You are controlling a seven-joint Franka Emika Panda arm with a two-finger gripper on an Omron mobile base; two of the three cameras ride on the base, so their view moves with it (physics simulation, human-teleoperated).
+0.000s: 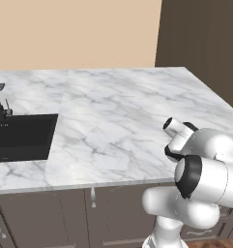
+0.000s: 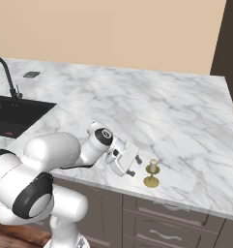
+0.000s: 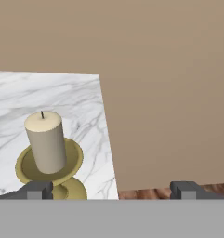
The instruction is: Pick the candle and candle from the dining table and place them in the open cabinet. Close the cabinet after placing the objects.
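Note:
A short cream candle (image 2: 153,165) stands upright on a gold dish holder near the front edge of the dining table (image 2: 166,111), a broad white marble slab with grey veins. My gripper (image 2: 135,166) hovers just left of it, low over the slab's edge, open and holding nothing. In the hand view the candle (image 3: 46,142) stands close ahead and left of centre, above the left fingertip (image 3: 39,189), not between the jaws. My gripper (image 3: 113,190) points past the table's right edge (image 3: 106,135). The open cabinet is out of view.
A black sink (image 1: 21,135) with a dark tap (image 2: 9,77) is set into the slab at the left. Drawers with silver handles (image 2: 164,235) sit under the front edge. A dark brown panel (image 1: 200,38) rises at the far right, with a beige wall (image 1: 74,34) behind.

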